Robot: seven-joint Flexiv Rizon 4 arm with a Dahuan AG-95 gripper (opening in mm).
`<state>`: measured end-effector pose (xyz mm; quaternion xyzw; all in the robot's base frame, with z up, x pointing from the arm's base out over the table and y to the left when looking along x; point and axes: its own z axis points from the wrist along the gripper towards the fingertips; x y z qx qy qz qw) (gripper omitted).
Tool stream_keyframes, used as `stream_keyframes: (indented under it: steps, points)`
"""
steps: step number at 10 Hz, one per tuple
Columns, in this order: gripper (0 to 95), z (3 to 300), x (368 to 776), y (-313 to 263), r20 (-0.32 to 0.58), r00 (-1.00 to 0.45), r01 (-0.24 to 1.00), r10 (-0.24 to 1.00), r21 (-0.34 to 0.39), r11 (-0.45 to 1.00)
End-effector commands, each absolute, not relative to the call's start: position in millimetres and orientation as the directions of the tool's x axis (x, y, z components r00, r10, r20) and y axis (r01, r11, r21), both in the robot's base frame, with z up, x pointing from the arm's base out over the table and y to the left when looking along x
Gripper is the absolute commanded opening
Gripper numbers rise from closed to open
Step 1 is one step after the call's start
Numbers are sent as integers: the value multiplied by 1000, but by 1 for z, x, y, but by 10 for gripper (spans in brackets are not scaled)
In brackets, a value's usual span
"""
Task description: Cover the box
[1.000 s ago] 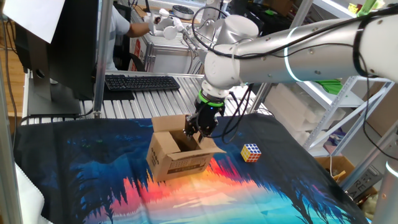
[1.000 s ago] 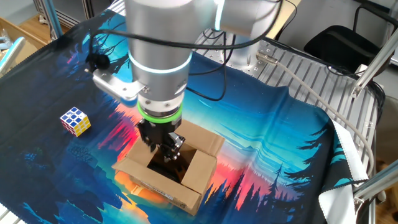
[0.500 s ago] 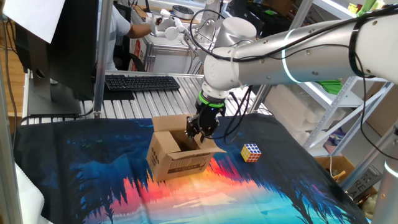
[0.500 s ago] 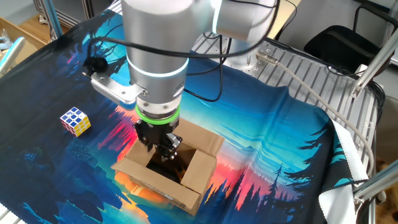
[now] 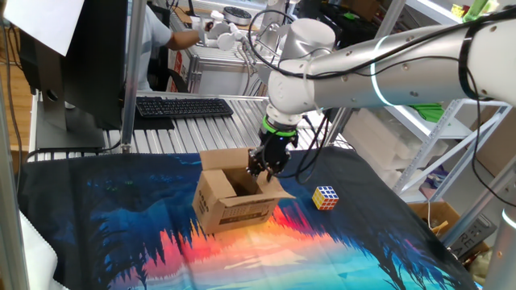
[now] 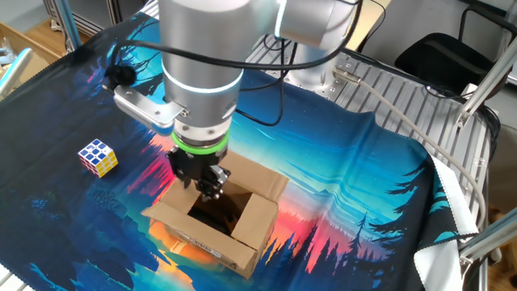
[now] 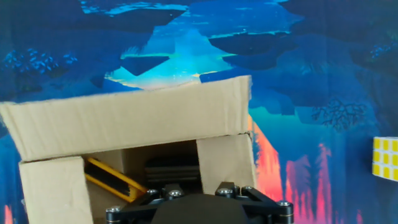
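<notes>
A Rubik's cube (image 5: 325,196) sits well apart from the brown box (image 5: 234,196), which stands flaps-up near the middle of the table (image 5: 113,234), with something yellow and dark inside it in the hand view. The tool (image 5: 264,166) points down into the box mouth beside one raised flap; whether it grips anything cannot be told. A sunset-forest cloth covers the table, with a keyboard (image 5: 184,106) and metal shelving behind.

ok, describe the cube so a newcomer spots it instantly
Start at the blue-and-orange printed cloth covering the table. On it stands an open cardboard box, and the Rubik's cube lies apart from it. It is the only small multicoloured thing there, far smaller than the box.
</notes>
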<state>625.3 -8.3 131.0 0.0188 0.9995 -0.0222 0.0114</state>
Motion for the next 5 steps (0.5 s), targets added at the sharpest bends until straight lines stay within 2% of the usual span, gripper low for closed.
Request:
stream_keyframes:
  steps: [1, 3, 5]
  points:
    - [380, 120, 625, -18, -32, -999, 38, 37, -39, 999]
    - [380, 105, 623, -22, -43, -998, 56, 54, -29, 998]
    - [380, 105, 624, -18, -29, -996, 85, 84, -35, 996]
